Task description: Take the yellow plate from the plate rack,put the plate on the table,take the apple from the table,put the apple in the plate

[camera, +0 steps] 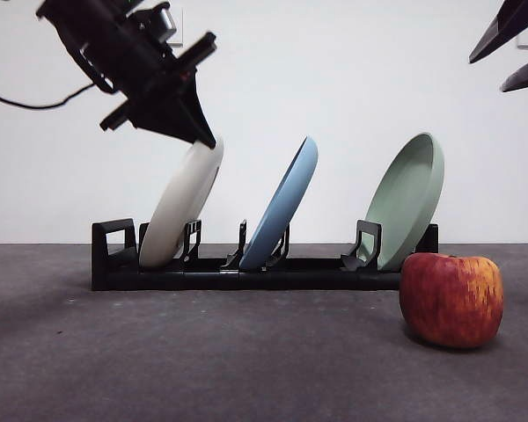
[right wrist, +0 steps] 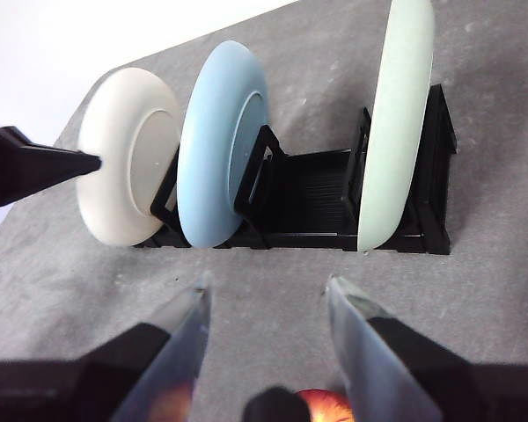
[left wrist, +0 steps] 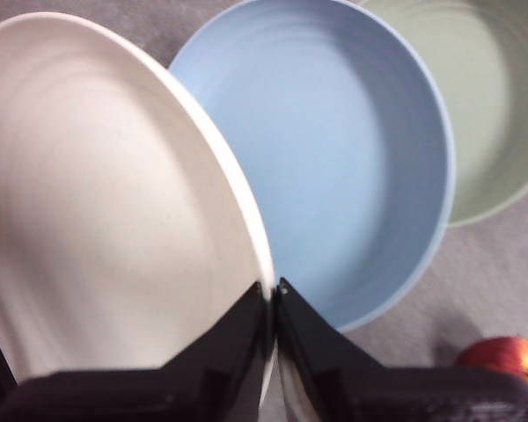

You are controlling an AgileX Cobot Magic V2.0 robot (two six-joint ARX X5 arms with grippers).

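— Where is the left gripper [camera: 202,134]?

— It is clamped on the top rim of the yellow plate [camera: 180,207], one jaw on each face, as its wrist view shows. The arm reaches down from the upper left of the front view.

— And the plate itself?

— It stands tilted in the end slot of the rack [camera: 246,272], beside the blocky end piece, its lower edge down among the dividers. The rack lies on the grey tabletop [camera: 202,360].

— What else is in the rack?

— A blue plate [camera: 286,207] leans in the middle slot and a green plate [camera: 409,198] in the far one, all three tipped the same way and apart from one another.

— The apple?

— The apple [camera: 451,299] sits on the tabletop just in front of the rack's green-plate end, near it but seemingly not touching.

— And the right gripper [right wrist: 266,299]?

— Its jaws stand spread apart with nothing between them. It hangs above the tabletop on the near side of the rack, with the apple just below it at the edge of its wrist view. In the front view it shows only as black tips at the upper right corner.
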